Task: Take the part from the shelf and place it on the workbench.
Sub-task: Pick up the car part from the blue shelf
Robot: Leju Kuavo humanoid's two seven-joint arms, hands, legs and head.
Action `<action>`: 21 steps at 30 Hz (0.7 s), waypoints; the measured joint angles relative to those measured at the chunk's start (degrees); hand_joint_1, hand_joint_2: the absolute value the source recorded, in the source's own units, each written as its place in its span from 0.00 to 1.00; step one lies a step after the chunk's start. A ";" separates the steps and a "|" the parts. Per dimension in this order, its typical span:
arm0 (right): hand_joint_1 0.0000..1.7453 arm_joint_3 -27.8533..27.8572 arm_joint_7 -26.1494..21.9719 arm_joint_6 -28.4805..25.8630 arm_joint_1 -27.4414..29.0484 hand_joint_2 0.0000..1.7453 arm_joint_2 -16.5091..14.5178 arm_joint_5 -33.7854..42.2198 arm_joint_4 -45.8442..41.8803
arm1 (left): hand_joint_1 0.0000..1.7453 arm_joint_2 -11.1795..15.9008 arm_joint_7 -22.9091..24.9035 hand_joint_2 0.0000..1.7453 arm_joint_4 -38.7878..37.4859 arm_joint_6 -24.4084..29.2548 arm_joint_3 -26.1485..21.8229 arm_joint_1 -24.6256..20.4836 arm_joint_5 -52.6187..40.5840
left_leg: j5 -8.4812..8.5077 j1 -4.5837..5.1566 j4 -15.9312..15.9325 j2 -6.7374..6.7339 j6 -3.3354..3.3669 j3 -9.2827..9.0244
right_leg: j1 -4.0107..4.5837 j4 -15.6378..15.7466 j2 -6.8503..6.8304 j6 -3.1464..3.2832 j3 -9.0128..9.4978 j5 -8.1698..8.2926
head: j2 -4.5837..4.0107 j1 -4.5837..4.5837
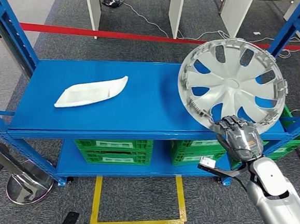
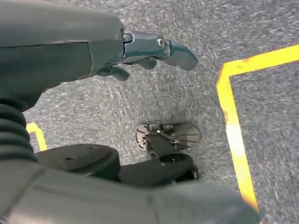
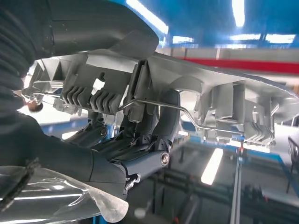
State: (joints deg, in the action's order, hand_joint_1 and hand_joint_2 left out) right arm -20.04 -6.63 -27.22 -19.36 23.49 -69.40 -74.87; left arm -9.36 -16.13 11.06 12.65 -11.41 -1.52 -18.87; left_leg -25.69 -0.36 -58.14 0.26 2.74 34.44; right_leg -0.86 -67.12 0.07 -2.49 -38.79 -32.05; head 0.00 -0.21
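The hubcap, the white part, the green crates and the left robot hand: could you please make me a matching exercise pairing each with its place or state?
Things:
1. hubcap
2. white part
3. green crates
4. left robot hand

Places or states:
A. on the lower shelf level
B. hanging over the grey carpet, holding nothing
C. lying flat on the blue shelf top
D. tilted up, gripped at its rim by the right robot hand

Pairs: 1-D, 2-C, 3-A, 4-B

Silver wheel cover (image 1: 232,85), tilted above shelf (image 1: 149,99)
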 joint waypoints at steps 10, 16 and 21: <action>1.00 1.13 0.12 -1.29 5.68 1.00 1.14 -4.53 -10.21 | 0.00 0.32 -4.36 0.00 0.00 -0.76 -0.40 0.17 1.48 | -0.66 0.26 -1.11 0.17 -1.68 0.16 | -0.56 8.29 0.07 0.24 4.04 4.91 | 0.00 0.13; 1.00 1.29 0.11 -1.32 6.78 1.00 1.49 -4.62 -13.12 | 0.00 0.40 -4.57 0.00 0.00 -0.48 -0.63 0.15 1.55 | -7.59 0.02 -13.22 0.02 -2.79 5.09 | -0.52 8.31 -0.01 2.02 4.15 4.95 | 0.00 -0.05; 1.00 1.23 -0.25 -1.26 8.19 1.00 1.49 -3.68 -15.66 | 0.00 0.50 -3.85 0.00 0.00 1.06 -0.96 0.08 1.40 | -3.32 0.33 -9.12 0.03 -1.48 2.97 | -0.02 8.30 0.08 2.07 4.41 4.89 | 0.00 -0.03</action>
State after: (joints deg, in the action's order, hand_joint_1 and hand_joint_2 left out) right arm -18.81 -6.88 -28.48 -11.17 24.98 -73.08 -90.53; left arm -8.86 -19.98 11.06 13.72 -12.37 -1.44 -17.47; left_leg -29.01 -0.03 -67.26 0.29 1.26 37.41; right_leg -0.88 -58.82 0.15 -0.42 -34.39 -27.16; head 0.00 -0.24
